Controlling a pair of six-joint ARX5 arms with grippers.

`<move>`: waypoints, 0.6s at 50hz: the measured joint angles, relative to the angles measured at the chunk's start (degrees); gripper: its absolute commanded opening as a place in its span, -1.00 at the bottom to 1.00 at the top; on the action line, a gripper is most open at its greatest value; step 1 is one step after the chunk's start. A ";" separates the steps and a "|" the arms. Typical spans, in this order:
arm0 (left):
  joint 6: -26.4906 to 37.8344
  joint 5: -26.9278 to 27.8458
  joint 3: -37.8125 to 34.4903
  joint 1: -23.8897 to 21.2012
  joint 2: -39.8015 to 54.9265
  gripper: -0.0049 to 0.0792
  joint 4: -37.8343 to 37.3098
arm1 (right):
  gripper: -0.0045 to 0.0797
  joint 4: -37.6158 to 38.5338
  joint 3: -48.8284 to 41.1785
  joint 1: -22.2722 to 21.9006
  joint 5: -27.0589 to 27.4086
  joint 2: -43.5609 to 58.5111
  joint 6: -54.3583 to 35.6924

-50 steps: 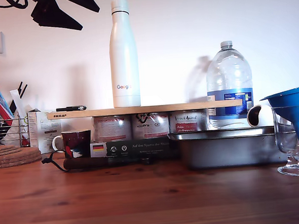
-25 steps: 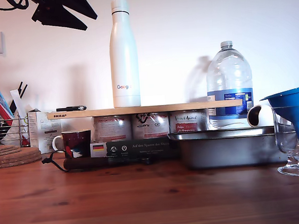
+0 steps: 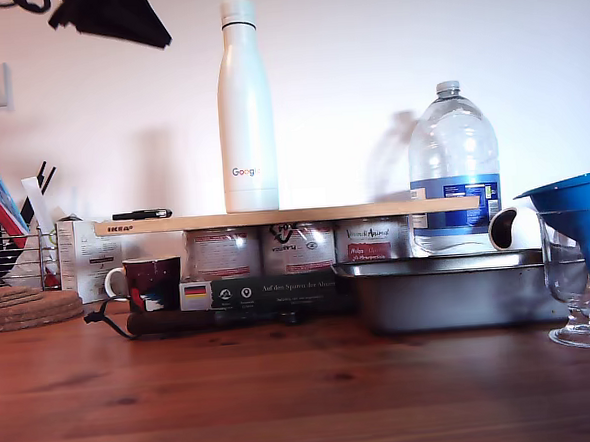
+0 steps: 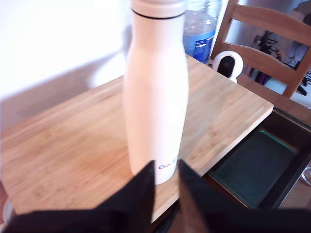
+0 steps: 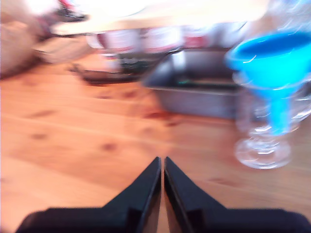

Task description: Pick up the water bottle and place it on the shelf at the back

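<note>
Water bottle (image 3: 245,104), slim white metal with a black ring under the cap, upright on the shelf (image 3: 285,216), nearer the end with the IKEA label. Black pen (image 3: 141,214) at that same end. 3 tins (image 3: 299,247) propping up the light-wood plank, with a dark mug (image 3: 146,282) and a flat dark box (image 3: 264,289) in front. Grey metal tray (image 3: 450,290) below the shelf's other end, clear plastic jug (image 3: 453,169) behind, blue funnel (image 3: 579,221) in a stemmed glass by the worktop's edge. My first gripper (image 4: 165,180) slightly parted, empty, just off the bottle's base. My second gripper (image 5: 162,171) pressed together over bare wood.
</note>
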 measured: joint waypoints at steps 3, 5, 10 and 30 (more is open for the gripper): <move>0.26 -0.07 0.00 0.00 -0.48 -0.93 0.26 | -0.92 0.17 0.00 0.00 3.15 0.00 -0.15; 0.66 -0.11 0.00 0.00 -0.79 -0.93 0.26 | -0.92 0.55 0.00 0.00 5.57 0.00 -0.15; 0.98 -0.13 0.00 0.00 -1.33 -0.93 0.63 | -0.92 2.14 0.00 0.00 10.67 0.00 -0.26; 0.35 -1.62 -9.84 0.07 -9.62 -0.93 11.76 | -0.92 4.28 0.00 0.00 16.46 0.00 -0.59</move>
